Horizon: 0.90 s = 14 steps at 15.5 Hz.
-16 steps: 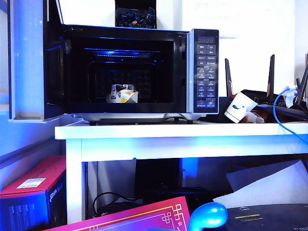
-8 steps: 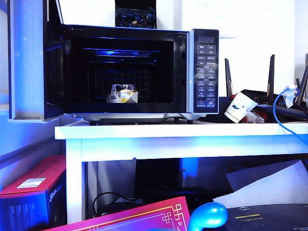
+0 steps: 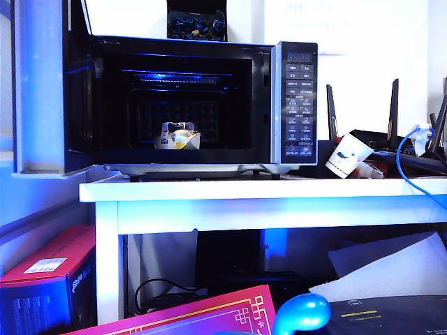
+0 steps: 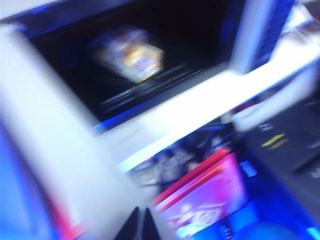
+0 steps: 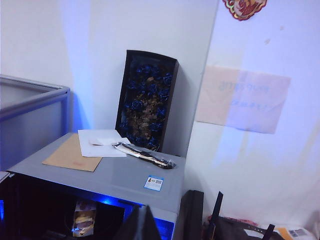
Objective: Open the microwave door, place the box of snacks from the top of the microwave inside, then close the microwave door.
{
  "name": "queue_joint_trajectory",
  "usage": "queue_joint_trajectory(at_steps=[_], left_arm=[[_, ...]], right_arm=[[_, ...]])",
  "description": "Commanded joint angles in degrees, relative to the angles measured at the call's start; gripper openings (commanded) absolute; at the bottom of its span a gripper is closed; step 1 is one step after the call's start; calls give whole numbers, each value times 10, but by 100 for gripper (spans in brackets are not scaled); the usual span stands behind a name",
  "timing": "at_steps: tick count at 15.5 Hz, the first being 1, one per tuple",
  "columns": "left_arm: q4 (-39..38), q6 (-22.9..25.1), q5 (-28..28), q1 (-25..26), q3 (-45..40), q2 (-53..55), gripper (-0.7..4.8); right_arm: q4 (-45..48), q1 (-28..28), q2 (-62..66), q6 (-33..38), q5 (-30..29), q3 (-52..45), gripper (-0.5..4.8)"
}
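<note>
The box of snacks (image 3: 177,136) lies on the floor of the microwave (image 3: 188,105) cavity, well apart from both grippers. The left gripper (image 4: 140,226), jaws pressed together and empty, hangs below and in front of the open oven; that view is blurred. The right gripper (image 5: 142,222), jaws likewise together, sits in front of the grey casing. The microwave door (image 3: 42,91) stands swung open at left. A black carton (image 5: 147,105) of blue roses leans against the wall; no writing is legible.

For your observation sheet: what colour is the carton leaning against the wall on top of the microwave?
Black carton, best in the right wrist view.
</note>
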Motion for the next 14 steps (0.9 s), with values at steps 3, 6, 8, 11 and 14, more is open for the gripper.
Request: queue_joint_trajectory(at_steps=[3,6,8,11,14], left_arm=[[16,0,58,-1,2,38,-5],[-8,-14,-4,0,47,1,-5],[-41,-14,-56,0,81,-29,-5],[-122,-14,-110,0,89,-37,-5],[-168,-14,-113,0,86,-16,-5]], right_arm=[[9,0,-5,0,-1,2,-5],[9,0,0,-1,-1,2,-5],[11,0,7,-4,-1,2,-5],[12,0,10,-4,-1,2,-5],[12,0,10,-4,-1,2,-5]])
